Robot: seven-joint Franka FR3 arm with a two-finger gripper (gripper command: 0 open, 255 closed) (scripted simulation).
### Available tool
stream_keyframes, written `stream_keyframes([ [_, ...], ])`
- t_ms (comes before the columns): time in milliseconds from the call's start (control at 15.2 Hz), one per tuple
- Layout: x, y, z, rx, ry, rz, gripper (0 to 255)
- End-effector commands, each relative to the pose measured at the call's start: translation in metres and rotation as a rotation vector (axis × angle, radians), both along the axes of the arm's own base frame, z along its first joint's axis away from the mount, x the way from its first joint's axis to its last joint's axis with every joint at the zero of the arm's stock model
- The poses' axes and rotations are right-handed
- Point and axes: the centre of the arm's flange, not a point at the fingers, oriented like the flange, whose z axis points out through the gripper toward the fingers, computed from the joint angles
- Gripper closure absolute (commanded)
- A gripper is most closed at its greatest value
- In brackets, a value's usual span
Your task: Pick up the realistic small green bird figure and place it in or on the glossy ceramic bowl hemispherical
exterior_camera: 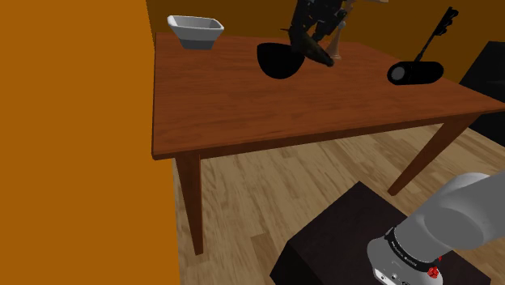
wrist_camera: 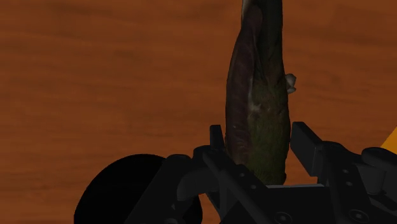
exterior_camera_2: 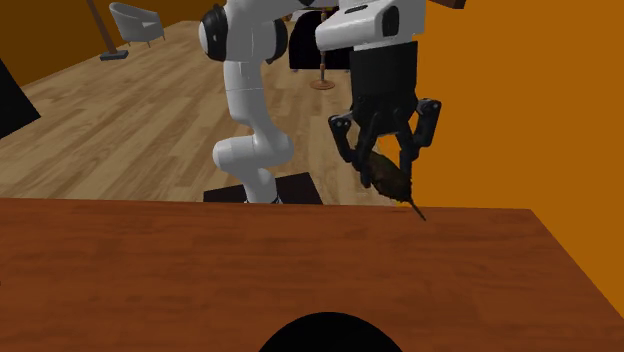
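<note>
A small bird figure (exterior_camera_2: 387, 176), dark olive green and brown with a long thin tail, hangs above the wooden table (exterior_camera: 243, 105) with my black gripper (exterior_camera_2: 385, 160) shut on it. In the shoulder view the gripper (exterior_camera: 314, 34) holds the bird (exterior_camera: 317, 53) just right of the black hemispherical bowl (exterior_camera: 279, 61). The wrist view shows both fingers clasping the bird's (wrist_camera: 257, 121) body, the gripper (wrist_camera: 254, 143) above bare wood, and the bowl (wrist_camera: 121, 191) off to one side. The bowl's rim (exterior_camera_2: 325, 335) lies at the near edge of the second exterior view.
A white square dish (exterior_camera: 196, 31) stands at the table's far corner. On the shoulder view's right lies a black cylinder (exterior_camera: 415, 73) with a black stick-like object (exterior_camera: 437, 32) behind it. An orange wall (exterior_camera: 73, 146) borders the table's left, and the dark stand (exterior_camera: 348, 243) sits below.
</note>
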Motion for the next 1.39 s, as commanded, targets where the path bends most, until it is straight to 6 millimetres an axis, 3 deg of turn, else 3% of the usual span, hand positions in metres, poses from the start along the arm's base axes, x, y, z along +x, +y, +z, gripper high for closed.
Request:
stream_keyframes([
  [0, -0.001, 0.000, 0.008, 0.000, 0.000, 0.000, 255],
  [1188, 0.192, -0.139, 0.013, 0.000, 0.000, 0.000, 255],
  [1254, 0.209, -0.151, 0.014, 0.000, 0.000, 0.000, 255],
  [1320, 0.209, -0.151, 0.008, 0.000, 0.000, 0.000, 255],
])
